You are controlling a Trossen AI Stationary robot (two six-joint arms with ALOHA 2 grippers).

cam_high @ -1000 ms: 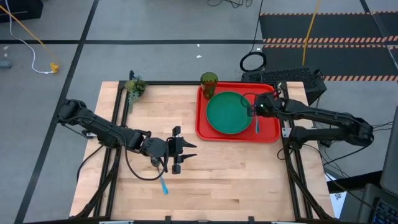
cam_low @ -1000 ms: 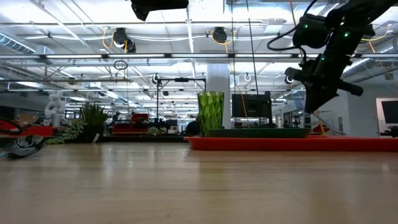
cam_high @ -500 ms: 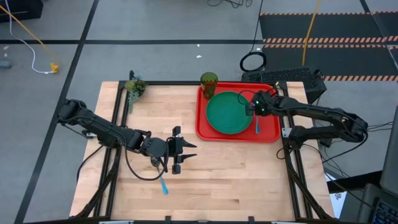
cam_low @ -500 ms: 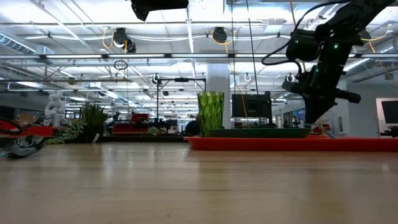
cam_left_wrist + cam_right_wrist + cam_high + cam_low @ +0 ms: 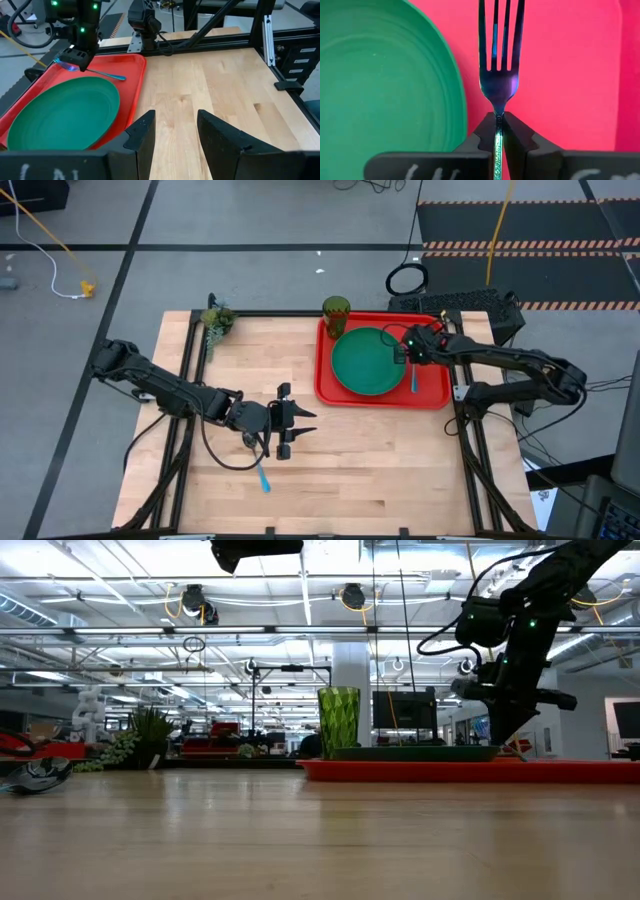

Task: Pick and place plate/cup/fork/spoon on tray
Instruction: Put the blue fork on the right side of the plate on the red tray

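We see the right claw (image 5: 498, 131) shut on the fork (image 5: 498, 60), pinching it just below the tines, over the red tray (image 5: 436, 394) at its right side, beside the green plate (image 5: 367, 363). The wrist view shows the tines pointing out over bare red tray, the plate's edge close alongside. From the left wrist view the fork's handle (image 5: 102, 74) lies low along the tray, so we judge the placing is nearly done.

The cup (image 5: 336, 307) stands at the tray's far left corner; whether it is inside the rim we cannot tell. The spoon (image 5: 264, 478) lies on the bench (image 5: 370, 470), well apart from the tray, just beside the left claw (image 5: 305, 428), which hovers with its 2 fingers spread and empty.

What could go wrong: the grip is narrow and near the fork's neck, so a release with the fork tilted could let it pivot onto the plate's edge or slide toward the tray's right rim. A claw that opens only partly could drag the fork as it lifts.

Room is tight here: the strip between plate and rim is narrow, and the rim is raised, so we think a straight rise is the safest exit. The bench between tray and spoon is open wood, giving the left arm a free path, though the tray's near rim must be cleared.
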